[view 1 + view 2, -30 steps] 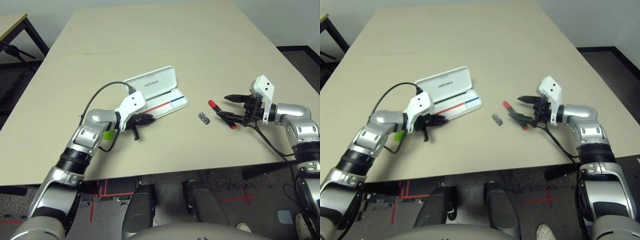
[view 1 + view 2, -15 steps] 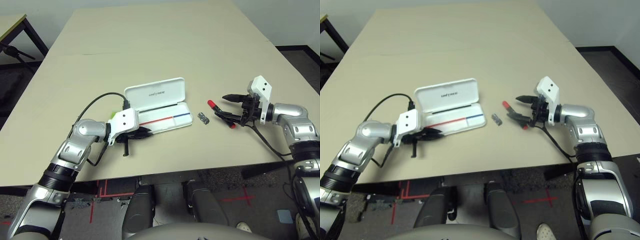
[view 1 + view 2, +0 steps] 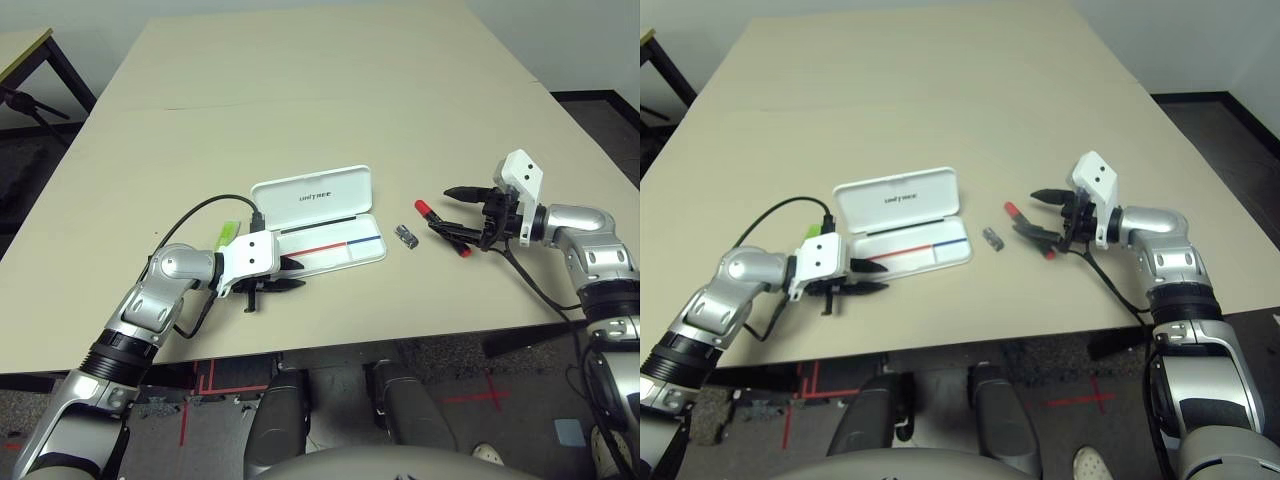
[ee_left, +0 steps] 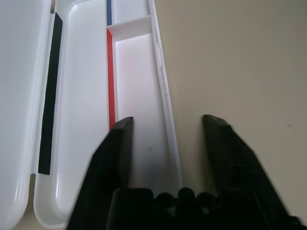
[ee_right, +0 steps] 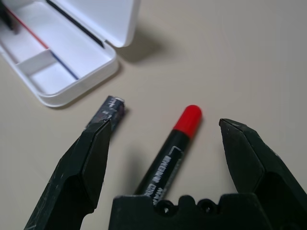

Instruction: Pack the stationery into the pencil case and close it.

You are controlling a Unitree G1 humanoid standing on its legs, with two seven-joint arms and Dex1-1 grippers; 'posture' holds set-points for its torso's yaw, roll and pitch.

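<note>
1. Right now I see the beige table (image 3: 330,90) running from the top edge down past the middle of my head view.
2. Just left of centre lies the pencil case (image 3: 320,225), lid swung up toward the top of the frame, its tray showing a red-and-blue stripe.
3. My left gripper (image 3: 282,283) sits lower left of centre, fingers spread, tips at the tray's near-left corner; I think one finger overhangs the tray wall, but contact is hard to judge.
4. My right gripper (image 3: 458,212) is at the right, jaws wide apart, holding nothing.
5. Between its fingers lies the black marker (image 5: 170,153), red cap pointing toward the case.
6. Behind my left wrist, a lime-green highlighter (image 3: 227,234) peeks out.
7. Smallest, the grey eraser (image 3: 406,237) rests between case and marker.
</note>
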